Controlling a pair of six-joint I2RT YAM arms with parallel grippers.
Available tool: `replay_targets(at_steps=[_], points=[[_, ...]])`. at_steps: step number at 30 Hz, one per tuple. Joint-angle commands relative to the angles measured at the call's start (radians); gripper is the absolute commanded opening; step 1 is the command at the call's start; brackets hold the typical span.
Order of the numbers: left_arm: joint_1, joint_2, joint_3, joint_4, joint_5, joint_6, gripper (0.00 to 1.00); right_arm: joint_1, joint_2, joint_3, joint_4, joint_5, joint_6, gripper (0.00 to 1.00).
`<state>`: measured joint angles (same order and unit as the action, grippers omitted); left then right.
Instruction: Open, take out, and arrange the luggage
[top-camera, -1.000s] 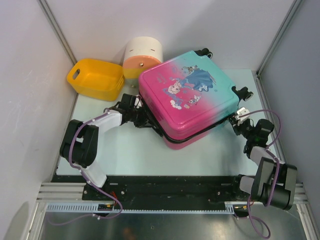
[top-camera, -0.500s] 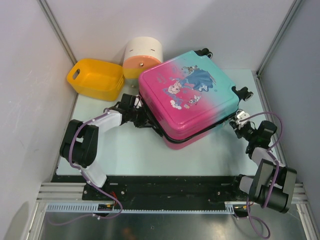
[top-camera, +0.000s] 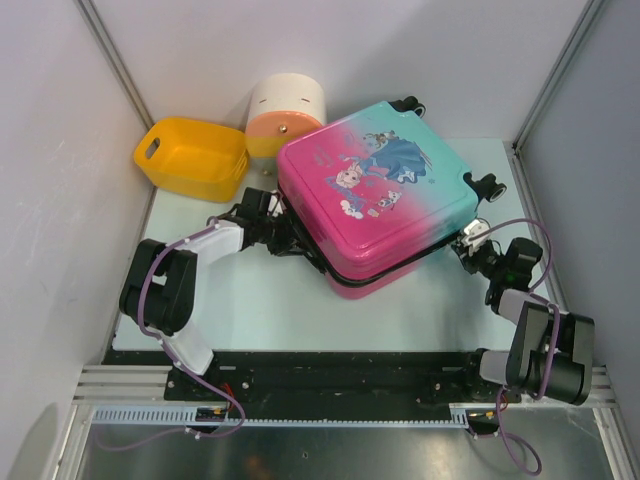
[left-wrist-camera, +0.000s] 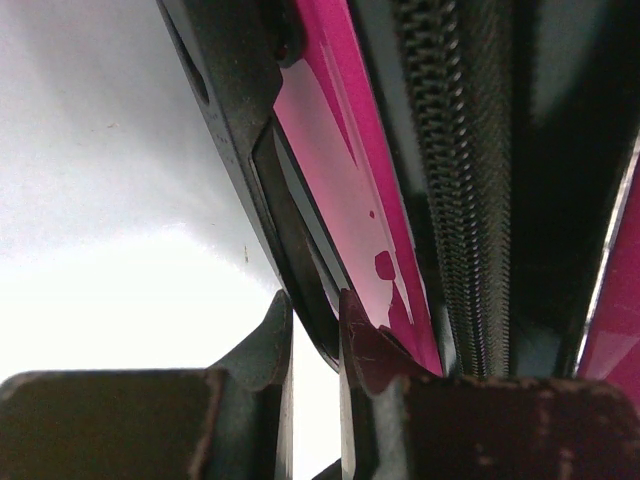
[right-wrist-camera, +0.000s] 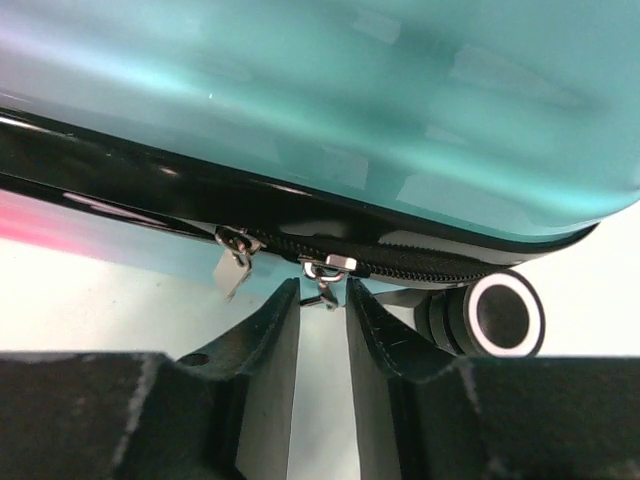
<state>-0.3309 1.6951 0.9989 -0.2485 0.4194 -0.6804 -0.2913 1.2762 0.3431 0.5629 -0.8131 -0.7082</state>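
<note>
The luggage lies flat on the table, its pink-to-teal printed shell facing up and its wheels at the back right. At the pink left edge, my left gripper is shut on a black strip of the rim, which fills the gap between its fingertips. The zip teeth run just right of that strip. My right gripper is at the teal front-right corner, open by a narrow gap. A small metal zip pull hangs between its tips without being pinched. A second pull hangs to the left.
A yellow basket and a cream-and-orange round box stand at the back left, the box by the luggage's corner. A black wheel sits just right of my right fingers. Walls close in on both sides.
My right gripper has shifted a little left, closer to the luggage's corner, and its jaws closed briefly and parted again. The left arm and the luggage have not moved.
</note>
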Motion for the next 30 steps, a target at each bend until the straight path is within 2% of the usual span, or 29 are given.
replay_targets(at_steps=[1,2,5,13,18,23,30], points=[[0.027,0.032,-0.054,-0.086,-0.119,0.147,0.0,0.012,0.026,0.033,0.091,0.026,0.016,0.27],[0.027,0.031,-0.055,-0.084,-0.119,0.143,0.0,0.012,0.022,0.033,0.091,0.023,0.016,0.24],[0.027,0.012,-0.072,-0.084,-0.139,0.143,0.0,0.009,0.006,0.033,0.063,0.022,0.007,0.0],[0.053,-0.084,-0.146,-0.086,-0.194,0.16,0.0,-0.12,-0.113,0.033,-0.124,-0.032,-0.054,0.0],[0.11,-0.123,-0.151,-0.152,-0.225,0.237,0.0,-0.187,-0.149,0.037,-0.184,-0.06,-0.108,0.0],[0.187,-0.135,-0.106,-0.244,-0.298,0.355,0.0,-0.206,-0.133,0.048,-0.181,-0.047,-0.103,0.0],[0.265,-0.153,-0.091,-0.307,-0.35,0.458,0.0,-0.216,-0.089,0.053,-0.055,-0.027,-0.011,0.0]])
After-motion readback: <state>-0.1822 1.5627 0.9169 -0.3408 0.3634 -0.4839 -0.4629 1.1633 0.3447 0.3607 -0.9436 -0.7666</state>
